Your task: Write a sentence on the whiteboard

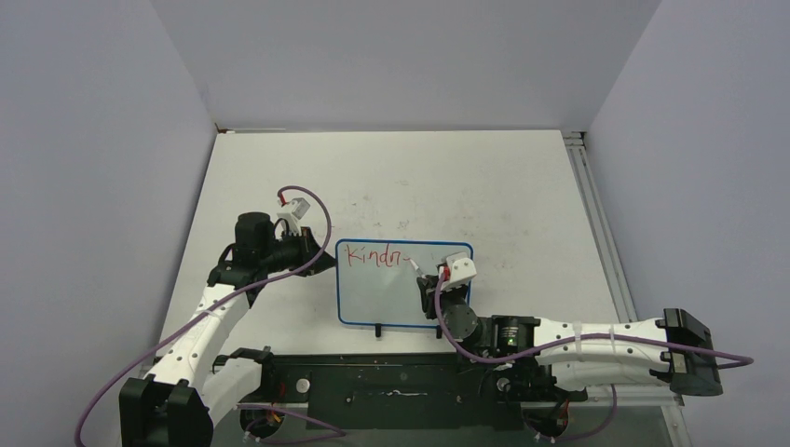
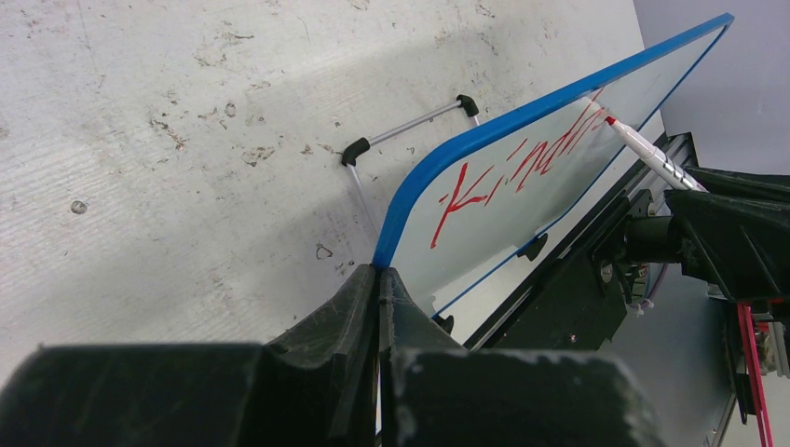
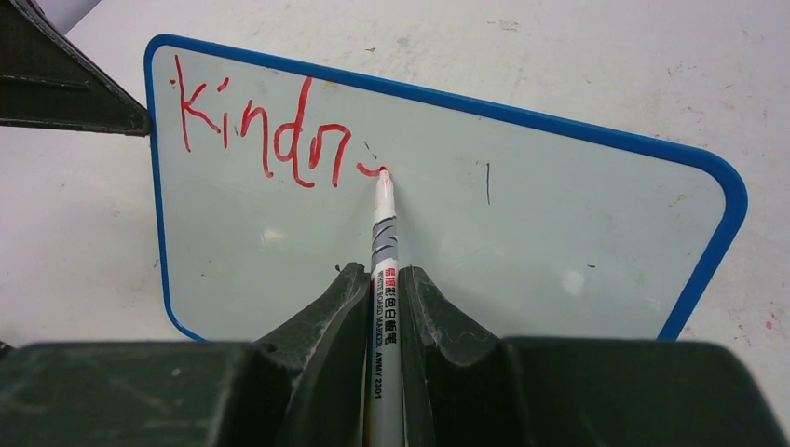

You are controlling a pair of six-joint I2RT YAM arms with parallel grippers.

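Top external shows the left arm stretched forward, with the left gripper at the left edge of the whiteboard. The right arm is folded low beside the board's right side, with the right gripper over its upper right part.

Left wrist alone shows the board tilted up off the table on a wire stand, with the fingers pinched on its blue frame.

Right wrist shows the fingers clamping a marker, its tip touching the board just after the red writing "Kindn".
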